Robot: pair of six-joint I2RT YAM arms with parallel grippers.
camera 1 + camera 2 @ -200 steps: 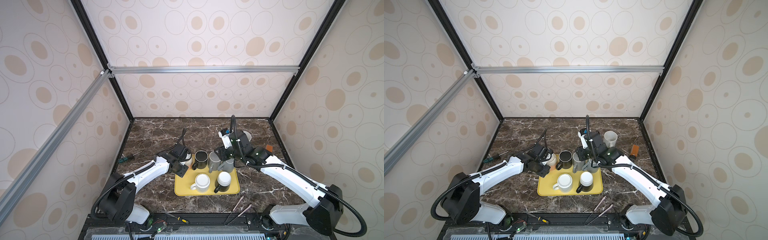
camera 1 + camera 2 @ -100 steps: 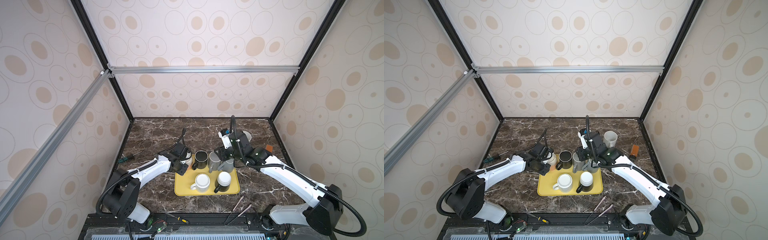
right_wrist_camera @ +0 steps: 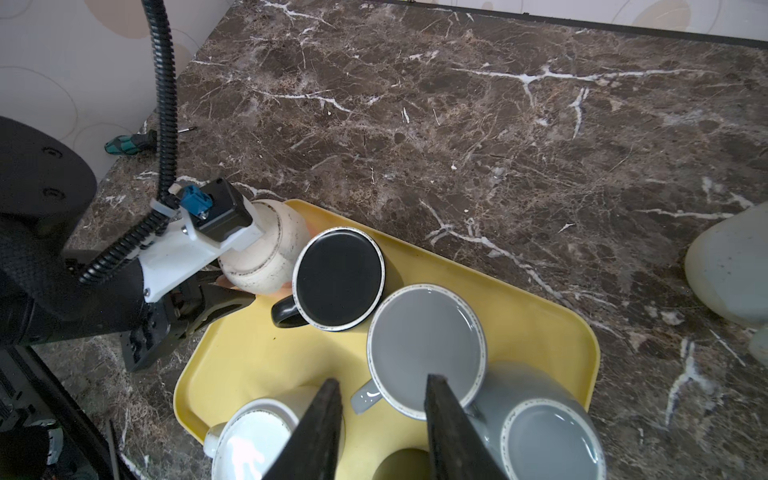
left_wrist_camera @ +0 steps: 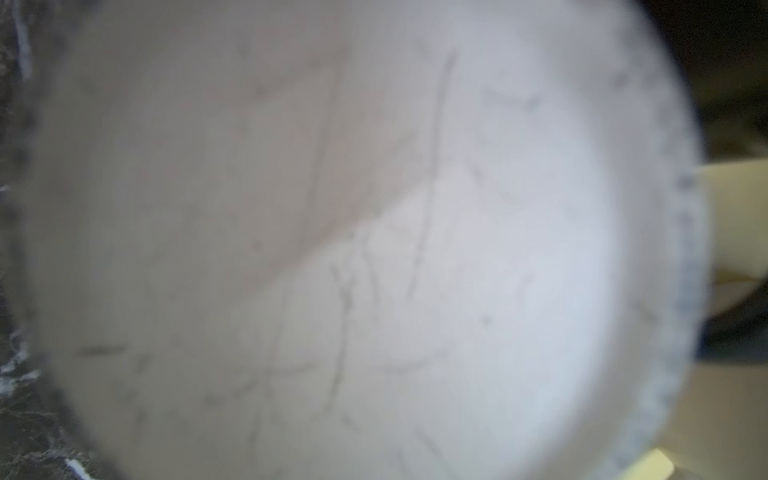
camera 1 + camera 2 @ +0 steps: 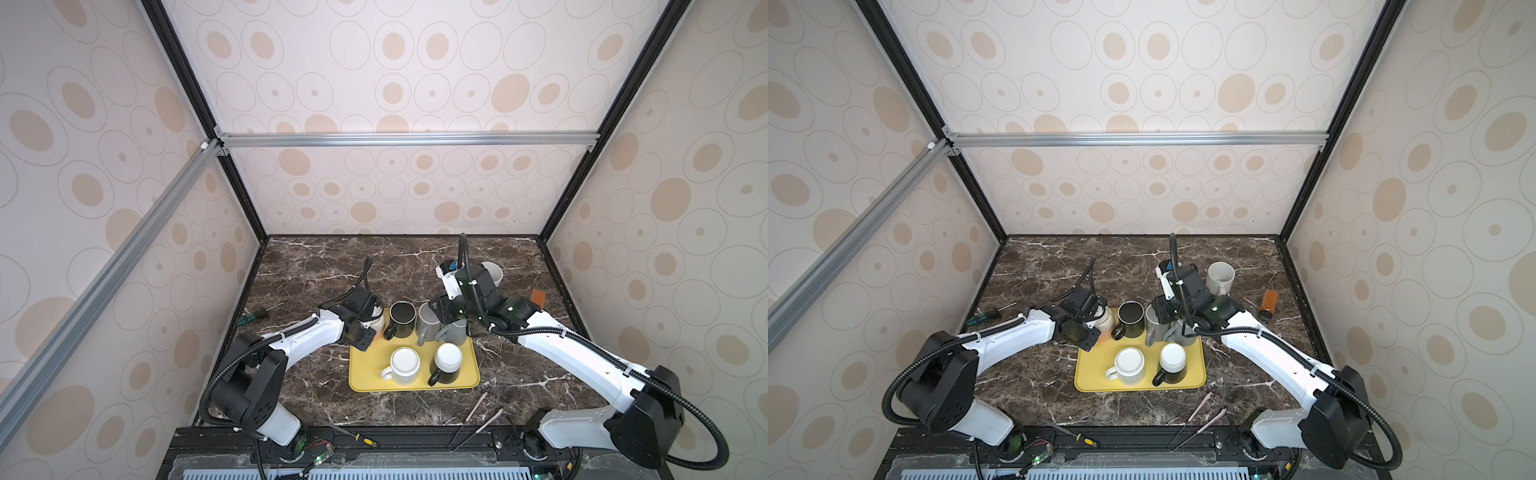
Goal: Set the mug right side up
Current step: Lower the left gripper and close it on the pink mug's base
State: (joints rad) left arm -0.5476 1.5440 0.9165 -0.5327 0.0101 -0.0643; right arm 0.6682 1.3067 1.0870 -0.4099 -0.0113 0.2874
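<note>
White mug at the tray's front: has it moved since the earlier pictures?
No. The white mug stays put, with the same gap to the yellow tray's front edge.

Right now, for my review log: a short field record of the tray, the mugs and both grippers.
tray: yellow plastic tray on dark marble table
on tray: black mug, two grey mugs, white mug, black mug with white top
left gripper: at cream ceramic mug by tray's far-left corner; grip unclear
right gripper: jaws apart above the grey mugs, nothing clamped
off tray: pale mug, far right
</note>
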